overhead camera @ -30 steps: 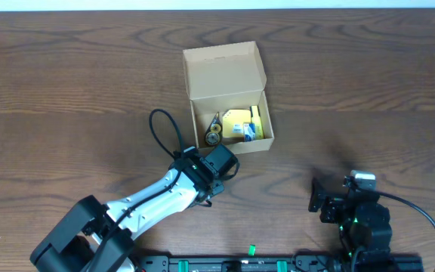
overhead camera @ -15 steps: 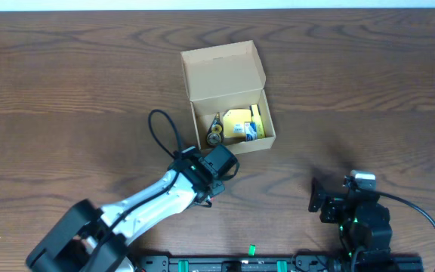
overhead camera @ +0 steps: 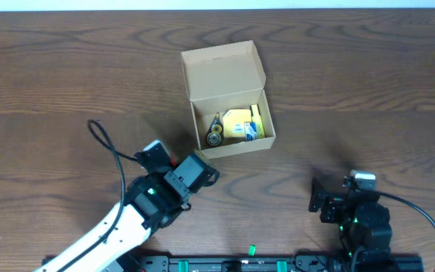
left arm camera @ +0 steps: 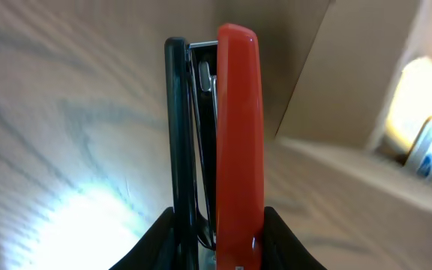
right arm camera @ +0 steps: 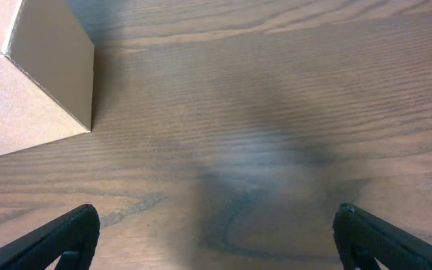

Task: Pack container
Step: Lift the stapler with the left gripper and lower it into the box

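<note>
The container is a tan cardboard box with its flap lid open, at mid-table. Inside lie a yellow sticky-note pad, a tape roll and a small blue item. My left gripper is just in front-left of the box. In the left wrist view it is shut on a red and black stapler, which points at the box wall. My right gripper is open and empty over bare table at the front right. The box corner is far to its left.
The brown wooden table stretches around the box on all sides. The left arm's black cable loops over the table at the left. The arm bases and a black rail run along the front edge.
My left arm has drawn back to the left and toward the front, away from the box's front wall, with the stapler in its jaws. The right arm has not moved.
</note>
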### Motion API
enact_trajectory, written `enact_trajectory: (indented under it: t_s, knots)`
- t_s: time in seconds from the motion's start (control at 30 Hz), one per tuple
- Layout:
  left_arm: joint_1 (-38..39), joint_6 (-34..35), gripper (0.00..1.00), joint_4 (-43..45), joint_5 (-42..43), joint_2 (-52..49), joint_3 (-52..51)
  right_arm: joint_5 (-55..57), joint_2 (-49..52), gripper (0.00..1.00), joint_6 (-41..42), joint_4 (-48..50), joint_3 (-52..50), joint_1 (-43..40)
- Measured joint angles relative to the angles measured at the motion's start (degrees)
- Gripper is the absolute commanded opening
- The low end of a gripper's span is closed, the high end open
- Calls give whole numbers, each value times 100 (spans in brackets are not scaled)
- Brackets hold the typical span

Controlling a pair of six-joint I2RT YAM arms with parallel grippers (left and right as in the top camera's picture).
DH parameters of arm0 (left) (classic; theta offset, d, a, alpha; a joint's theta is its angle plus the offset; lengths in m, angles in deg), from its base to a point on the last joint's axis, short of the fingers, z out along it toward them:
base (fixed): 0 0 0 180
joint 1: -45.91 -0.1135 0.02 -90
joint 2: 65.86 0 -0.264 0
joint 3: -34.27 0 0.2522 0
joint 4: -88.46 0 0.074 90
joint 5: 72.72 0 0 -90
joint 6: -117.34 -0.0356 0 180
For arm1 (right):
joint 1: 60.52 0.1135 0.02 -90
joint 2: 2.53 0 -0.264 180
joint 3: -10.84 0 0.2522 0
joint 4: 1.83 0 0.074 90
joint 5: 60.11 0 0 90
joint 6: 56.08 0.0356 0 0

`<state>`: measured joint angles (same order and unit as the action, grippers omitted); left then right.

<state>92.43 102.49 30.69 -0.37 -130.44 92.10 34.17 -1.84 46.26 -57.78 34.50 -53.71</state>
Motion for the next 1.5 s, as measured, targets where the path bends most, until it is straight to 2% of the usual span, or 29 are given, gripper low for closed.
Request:
enact_trajectory:
  t_s: [0.1,0.23,0.37,0.63,0.83,1.1,1.4,1.47,1.5]
  knots:
    - [0,-243,6,15,-487,-22,479,-2,0,99,0,2,0,0]
    - [0,-931,6,426,-896,-256,1325,0,0,99,0,0,0,0]
    - [-9,-1740,6,951,-1012,-914,2081,0,0,99,0,0,0,0]
    - [-321,-2599,6,1045,-225,-2479,2841,0,0,99,0,0,0,0]
    - [-525,-2835,6,1019,402,-3095,2841,-2,0,99,0,0,0,0]
    - [-529,-3003,6,1016,752,-3530,2841,-2,0,99,0,0,0,0]
    - [-529,-3047,31,997,870,-3556,2841,-2,0,99,0,0,0,0]
    - [-529,-3093,51,994,870,-3556,2841,-2,0,99,0,0,0,0]
    - [-529,-3104,55,990,876,-3556,2841,-2,0,99,0,0,0,0]
